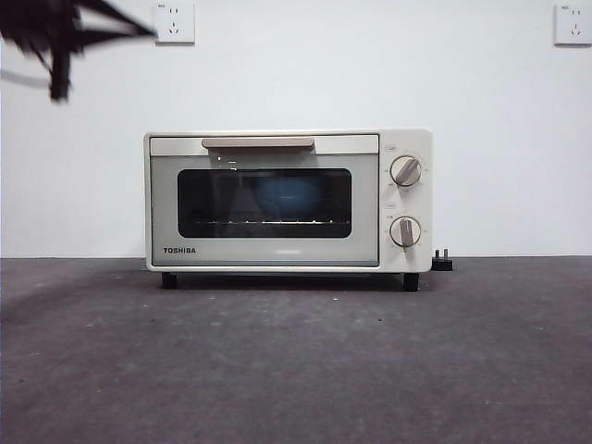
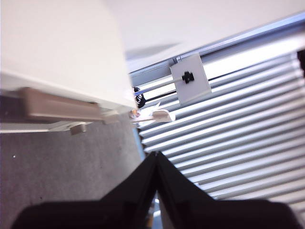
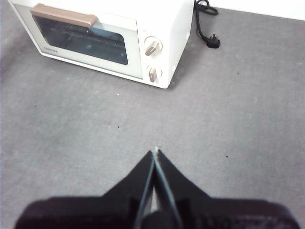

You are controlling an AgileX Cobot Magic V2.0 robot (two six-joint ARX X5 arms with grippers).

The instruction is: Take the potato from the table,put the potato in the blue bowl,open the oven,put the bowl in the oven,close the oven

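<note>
The cream-white oven (image 1: 288,200) stands at the back of the dark grey table (image 1: 296,361) with its glass door shut. Through the glass I see the blue bowl (image 1: 285,196) on the rack inside; the potato is hidden from view. My left gripper (image 2: 156,155) is shut and empty, raised above and beside the oven's top, near the beige handle (image 2: 57,106); it shows as a dark blurred shape (image 1: 57,37) at the top left of the front view. My right gripper (image 3: 155,152) is shut and empty, hanging over the table in front of the oven (image 3: 102,36).
The oven's black power cord and plug (image 3: 208,28) lie on the table behind its knob side, also seen as a plug (image 1: 442,262) by the right foot. Two wall sockets (image 1: 175,21) sit high on the white wall. Window blinds (image 2: 238,124) fill part of the left wrist view.
</note>
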